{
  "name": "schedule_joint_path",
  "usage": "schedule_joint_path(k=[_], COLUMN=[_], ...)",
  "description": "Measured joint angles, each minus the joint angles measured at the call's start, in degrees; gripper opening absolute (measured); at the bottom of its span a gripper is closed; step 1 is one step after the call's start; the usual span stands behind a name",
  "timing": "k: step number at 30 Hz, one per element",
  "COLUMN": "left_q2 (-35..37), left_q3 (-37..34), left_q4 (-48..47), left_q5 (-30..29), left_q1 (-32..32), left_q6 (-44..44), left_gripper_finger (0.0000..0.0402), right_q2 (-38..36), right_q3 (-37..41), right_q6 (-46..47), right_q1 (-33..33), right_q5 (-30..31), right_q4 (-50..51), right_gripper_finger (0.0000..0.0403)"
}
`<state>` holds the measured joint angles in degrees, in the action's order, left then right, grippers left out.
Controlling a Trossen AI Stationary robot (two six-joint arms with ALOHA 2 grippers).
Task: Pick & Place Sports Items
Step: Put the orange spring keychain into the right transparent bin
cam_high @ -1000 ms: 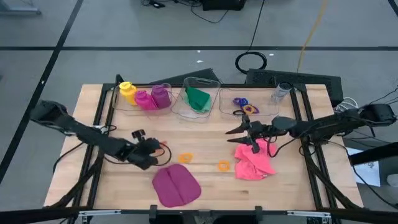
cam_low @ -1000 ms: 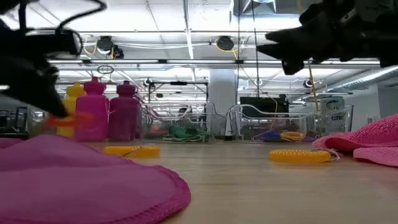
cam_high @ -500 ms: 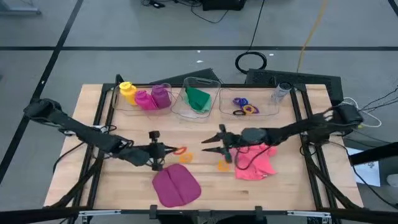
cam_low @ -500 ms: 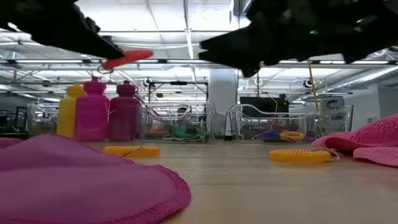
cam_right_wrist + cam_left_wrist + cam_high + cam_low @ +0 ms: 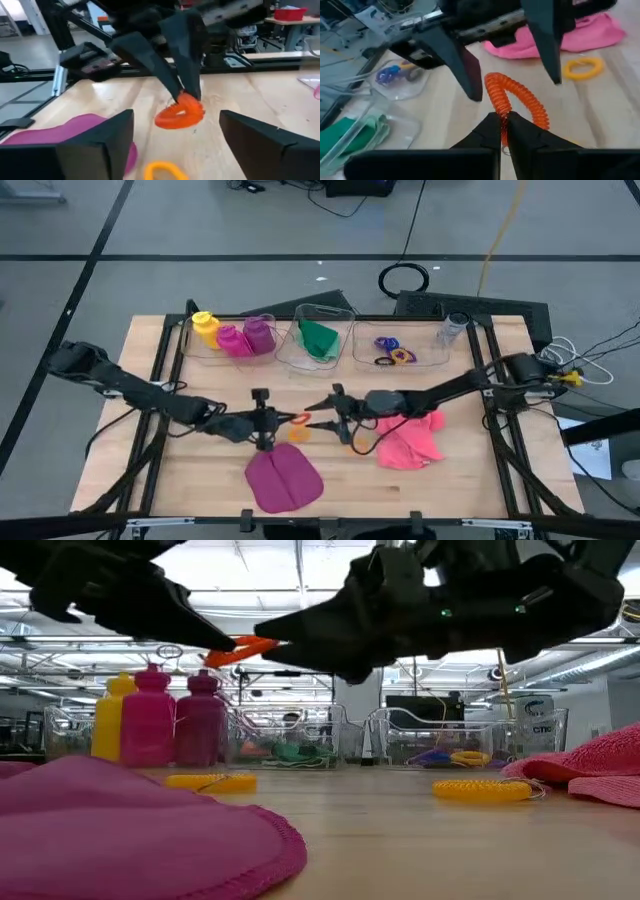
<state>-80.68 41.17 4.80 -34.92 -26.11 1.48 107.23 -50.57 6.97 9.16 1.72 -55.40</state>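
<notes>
Two grippers are met above the table's middle. An orange ring (image 5: 297, 418) is pinched aloft in the closed left gripper (image 5: 280, 419), while the right gripper (image 5: 322, 412), at its 3 o'clock side, is spread wide around the ring without closing on it.

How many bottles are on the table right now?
4, three of them side by side in the clear bin at the table's far left: the yellow bottle, the magenta bottle and the purple bottle; the fourth, a clear bottle with a dark top, is at the right end of the right bin. None seems hidden.
</notes>
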Motion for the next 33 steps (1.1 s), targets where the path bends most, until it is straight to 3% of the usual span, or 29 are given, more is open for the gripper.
schedule_joint_path(k=[7,21,28,33], left_q2=[0.0,0.0,0.0,0.0], left_q3=[0.0,0.0,0.0,0.0], left_q4=[0.1,0.23,0.24,1.96], left_q5=[-0.07,-1.14,0.06,8.05], left_q1=[0.15,0.67,2.39,4.38], left_q6=[0.9,0.8,-1.64,-1.07], left_gripper_finger=[0.0006,0.0006,0.001,0.0041], right_q2=[0.29,0.29,0.29,0.29], right_q3=[0.0,0.0,0.0,0.0], right_q6=[2.74,2.32,2.84,2.75], right_q1=[-0.58,-0.44,-0.55,-0.55], right_q5=[0.15,-3.21,-3.23,-3.27], right_q4=[0.3,-0.09,0.81,0.81], right_gripper_finger=[0.0218,0.0006,0.0005,0.0004])
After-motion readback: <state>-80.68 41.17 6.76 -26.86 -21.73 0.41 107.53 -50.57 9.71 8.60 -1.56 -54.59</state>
